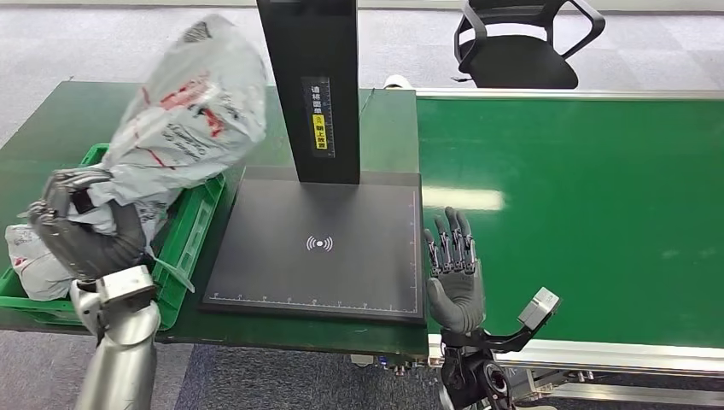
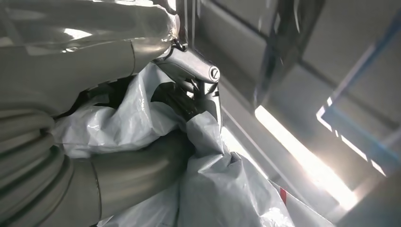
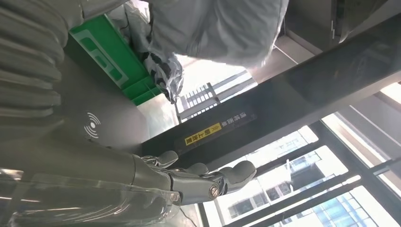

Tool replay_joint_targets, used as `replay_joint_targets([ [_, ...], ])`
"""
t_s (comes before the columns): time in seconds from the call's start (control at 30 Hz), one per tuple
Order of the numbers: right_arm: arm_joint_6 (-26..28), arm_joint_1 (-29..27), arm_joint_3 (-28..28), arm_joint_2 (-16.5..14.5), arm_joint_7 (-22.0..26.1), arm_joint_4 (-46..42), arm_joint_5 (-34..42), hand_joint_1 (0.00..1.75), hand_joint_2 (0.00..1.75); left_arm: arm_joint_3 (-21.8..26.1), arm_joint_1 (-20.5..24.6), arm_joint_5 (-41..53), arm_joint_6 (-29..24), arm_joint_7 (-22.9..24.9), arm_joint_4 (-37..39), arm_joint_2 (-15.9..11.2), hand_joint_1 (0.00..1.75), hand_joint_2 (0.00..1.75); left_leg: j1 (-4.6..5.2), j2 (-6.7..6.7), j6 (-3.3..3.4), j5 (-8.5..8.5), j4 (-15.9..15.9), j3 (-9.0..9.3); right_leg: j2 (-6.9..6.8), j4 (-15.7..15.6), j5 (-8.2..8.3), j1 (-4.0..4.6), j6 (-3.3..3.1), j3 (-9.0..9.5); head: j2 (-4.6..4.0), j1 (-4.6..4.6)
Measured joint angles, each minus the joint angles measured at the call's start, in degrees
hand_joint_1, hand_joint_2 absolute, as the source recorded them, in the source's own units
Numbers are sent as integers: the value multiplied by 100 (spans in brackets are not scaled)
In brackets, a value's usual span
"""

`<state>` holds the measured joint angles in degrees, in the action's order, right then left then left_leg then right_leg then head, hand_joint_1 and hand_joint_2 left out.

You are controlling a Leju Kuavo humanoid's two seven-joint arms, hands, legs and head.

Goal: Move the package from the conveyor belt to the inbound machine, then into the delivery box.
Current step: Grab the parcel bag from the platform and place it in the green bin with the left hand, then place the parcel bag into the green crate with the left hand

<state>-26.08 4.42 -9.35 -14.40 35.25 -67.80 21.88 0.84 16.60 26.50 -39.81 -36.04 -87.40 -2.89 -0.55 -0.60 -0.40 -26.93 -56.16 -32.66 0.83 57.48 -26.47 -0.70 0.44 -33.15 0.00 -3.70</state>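
Grey plastic crinkles around the package (image 1: 192, 107), which in the head view is held up at the left, over the green delivery box (image 1: 195, 231) and above a second bagged parcel (image 1: 34, 260) already lying in it. The left hand (image 1: 81, 231) grips the package's lower end, fingers wrapped into the film. To finish well, I judge the hand should bring the package lower and further left, inside the box walls, before loosening, since its bulk leans right toward the inbound machine (image 1: 320, 248). The right hand (image 1: 452, 269) stands spread and empty at the near right edge of the machine's platform, beside the conveyor belt (image 1: 580, 205), and is best kept there. The box's near wall is partly hidden behind the left arm.

From the left wrist, the fingers (image 2: 189, 97) sink into folds of grey film; how much of the package they enclose is hard to make out, and the box is covered.

From the right wrist, the right hand's fingers (image 3: 208, 177) lie straight and apart, holding nothing; the package's upper part is cut off at the edge.
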Motion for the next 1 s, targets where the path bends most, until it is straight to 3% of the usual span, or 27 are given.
replay_joint_targets([
  [0.13,-45,-72,67,0,33,-23,-5,0,175,340,-26,-737,356,151,-330,-245,137,175,0,0,0,0,0,0,-1,0,-1,0,-1,-1,0,-1],
  [0.27,-151,-229,151,5,85,-104,-15,0,175,723,257,-1932,1431,456,-431,-468,132,175,-1,-1,0,0,0,0,-1,0,-1,1,-2,-3,0,-1],
  [0.47,-227,-378,250,6,121,-193,-47,0,175,1223,916,-2528,2095,694,-158,-839,82,175,-1,2,-3,2,0,2,1,0,-1,2,-2,-3,0,-1],
  [0.5,-227,-393,260,5,120,-213,-57,0,175,1288,1022,-2576,2162,748,-50,-902,86,175,-2,2,-4,3,0,1,1,0,-1,2,-2,-3,0,-1],
  [0.63,-261,-442,296,0,93,-304,-106,0,175,1492,1455,-2527,2232,872,551,-1162,134,175,-3,5,-5,4,0,1,3,2,-1,3,-2,-2,0,-2],
  [0.8,-276,-480,323,-4,63,-390,-121,0,175,1811,1648,-2325,2175,828,1326,-1360,144,175,-2,14,-6,3,1,1,11,2,-1,3,-3,-6,0,-2],
  [1.0,-279,-577,337,-4,60,-456,-135,0,175,2221,1757,-1715,1948,758,2153,-1357,148,175,-2,13,-6,3,0,0,11,2,-1,3,-3,-7,0,-2],
])
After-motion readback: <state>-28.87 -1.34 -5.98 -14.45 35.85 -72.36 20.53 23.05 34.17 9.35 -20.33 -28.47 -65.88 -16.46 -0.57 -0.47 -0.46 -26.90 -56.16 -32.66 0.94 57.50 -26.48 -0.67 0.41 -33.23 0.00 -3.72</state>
